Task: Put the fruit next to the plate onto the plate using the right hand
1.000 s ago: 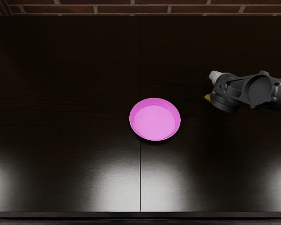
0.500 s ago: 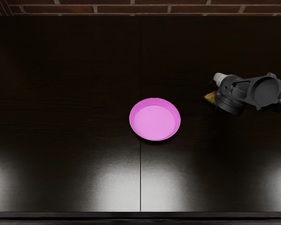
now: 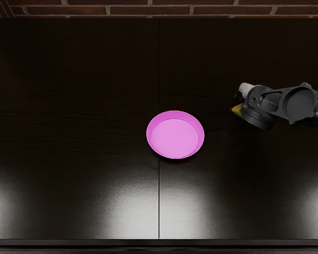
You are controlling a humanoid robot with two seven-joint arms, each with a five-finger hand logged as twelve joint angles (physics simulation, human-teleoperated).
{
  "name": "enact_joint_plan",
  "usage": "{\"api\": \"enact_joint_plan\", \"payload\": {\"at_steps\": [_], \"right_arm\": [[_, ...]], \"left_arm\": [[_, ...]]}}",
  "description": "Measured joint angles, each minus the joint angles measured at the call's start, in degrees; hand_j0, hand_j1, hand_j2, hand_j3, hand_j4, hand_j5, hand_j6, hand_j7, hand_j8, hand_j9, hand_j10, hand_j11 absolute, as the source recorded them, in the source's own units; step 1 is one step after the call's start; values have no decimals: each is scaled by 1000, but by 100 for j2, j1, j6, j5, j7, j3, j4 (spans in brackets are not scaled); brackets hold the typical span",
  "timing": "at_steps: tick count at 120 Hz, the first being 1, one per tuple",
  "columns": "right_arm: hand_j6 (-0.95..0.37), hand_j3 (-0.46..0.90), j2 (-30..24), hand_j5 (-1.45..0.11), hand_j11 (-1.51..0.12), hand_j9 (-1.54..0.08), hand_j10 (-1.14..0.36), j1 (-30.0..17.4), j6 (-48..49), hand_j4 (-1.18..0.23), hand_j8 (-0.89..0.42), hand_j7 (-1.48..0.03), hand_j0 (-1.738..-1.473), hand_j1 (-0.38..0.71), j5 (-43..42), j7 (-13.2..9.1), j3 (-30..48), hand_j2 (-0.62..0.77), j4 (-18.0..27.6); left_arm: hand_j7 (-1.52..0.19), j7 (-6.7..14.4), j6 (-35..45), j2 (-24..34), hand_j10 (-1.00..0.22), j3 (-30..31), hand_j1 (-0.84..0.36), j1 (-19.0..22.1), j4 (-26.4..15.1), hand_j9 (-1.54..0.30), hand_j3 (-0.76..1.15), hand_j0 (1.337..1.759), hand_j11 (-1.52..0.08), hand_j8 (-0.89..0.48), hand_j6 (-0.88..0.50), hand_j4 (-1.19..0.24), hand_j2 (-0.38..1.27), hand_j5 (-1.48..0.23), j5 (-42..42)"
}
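My right hand (image 3: 247,100) at the fruit (image 3: 236,109), off to the side of the plate (image 3: 175,136).

The fruit shows only as a yellow sliver on the table (image 3: 95,106), poking out from under my hand and well apart from the empty pink plate. My wrist hides the grip, so I cannot tell whether the hand is clenched on the fruit or loose over it. I judge this to be the grasp step. To do it well, I should settle the palm squarely over the fruit, close evenly round its middle and make sure of the hold before lifting. Then I lift straight up to clear the rim, carry it across to the plate and lower over its centre before letting go.
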Motion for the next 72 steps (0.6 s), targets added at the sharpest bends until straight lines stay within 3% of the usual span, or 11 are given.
{"api": "enact_joint_plan", "payload": {"at_steps": [72], "right_arm": [[-425, -1, -17, -549, -554, -554, -429, -117, -1, -431, -402, -548, -1658, 160, -22, 1, 22, -82, -29]], "left_arm": [[0, 0, 0, 0, 0, 0, 349, -7, 0, 0, 0, 1658, 0, 0, 0, 0, 0, 0, -1]]}}
